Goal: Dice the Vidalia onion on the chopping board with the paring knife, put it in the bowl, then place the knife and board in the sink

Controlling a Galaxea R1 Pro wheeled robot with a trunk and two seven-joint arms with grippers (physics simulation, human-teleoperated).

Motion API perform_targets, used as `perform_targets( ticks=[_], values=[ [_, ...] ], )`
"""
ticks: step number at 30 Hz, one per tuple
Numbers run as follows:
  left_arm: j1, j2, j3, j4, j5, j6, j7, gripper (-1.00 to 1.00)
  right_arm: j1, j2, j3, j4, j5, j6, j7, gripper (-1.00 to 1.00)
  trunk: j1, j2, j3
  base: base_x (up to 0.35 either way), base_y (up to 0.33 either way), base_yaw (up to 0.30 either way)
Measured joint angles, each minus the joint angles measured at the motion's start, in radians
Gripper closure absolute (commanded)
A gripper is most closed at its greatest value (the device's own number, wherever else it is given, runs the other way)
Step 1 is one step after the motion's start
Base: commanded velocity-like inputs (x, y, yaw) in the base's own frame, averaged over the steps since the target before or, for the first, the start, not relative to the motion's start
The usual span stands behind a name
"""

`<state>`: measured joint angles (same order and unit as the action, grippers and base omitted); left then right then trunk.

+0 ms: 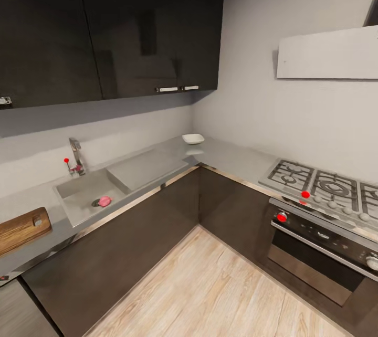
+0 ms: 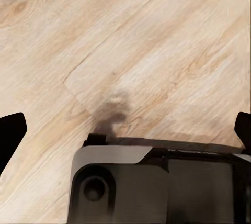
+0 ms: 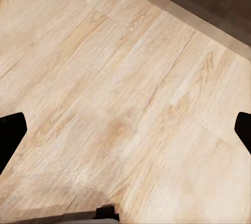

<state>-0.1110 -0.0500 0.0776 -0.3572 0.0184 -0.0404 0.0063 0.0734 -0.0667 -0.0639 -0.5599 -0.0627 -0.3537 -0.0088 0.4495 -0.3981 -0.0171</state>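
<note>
The pinkish Vidalia onion (image 1: 105, 201) lies in the grey sink (image 1: 79, 195) next to the round drain. A chrome tap (image 1: 76, 157) with a red knob stands behind the basin. The wooden chopping board (image 1: 21, 229) rests on the countertop (image 1: 152, 166) at the far left, partly cut off by the frame. The white bowl (image 1: 193, 138) sits in the countertop's far corner. I cannot make out the paring knife. My left gripper (image 2: 125, 130) and right gripper (image 3: 125, 130) both hang open over the wooden floor, with dark fingertips (image 2: 10, 132) (image 3: 10, 135) at the frame edges and nothing between them.
A gas hob (image 1: 325, 190) with red knobs and an oven (image 1: 320, 253) stand at the right. Dark wall cabinets (image 1: 105, 27) hang above the sink. Light wooden floor (image 1: 210, 290) lies between me and the L-shaped cabinets. My own base (image 2: 157, 182) shows below the left gripper.
</note>
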Motion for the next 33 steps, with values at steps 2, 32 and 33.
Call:
perform_targets(
  ticks=[2,32,33],
  values=[
    [-0.051,-0.009,-0.001,-0.004,-0.001,0.058,0.000,-1.00,0.000,0.000,0.000,0.001,0.000,0.000,0.000,-1.00,0.000,0.000,0.000,0.000,0.000,0.000],
    [-0.864,-0.102,-0.206,-0.538,0.001,0.999,0.000,-1.00,0.000,0.001,-0.001,0.004,-0.001,0.002,0.000,-1.00,0.000,0.000,0.000,0.000,0.000,0.000],
    [-0.896,-0.102,-0.207,-0.532,0.001,1.009,0.000,-1.00,0.000,0.001,-0.001,0.004,-0.001,0.002,0.000,-1.00,0.000,0.000,0.000,0.000,0.000,0.000]
  ],
)
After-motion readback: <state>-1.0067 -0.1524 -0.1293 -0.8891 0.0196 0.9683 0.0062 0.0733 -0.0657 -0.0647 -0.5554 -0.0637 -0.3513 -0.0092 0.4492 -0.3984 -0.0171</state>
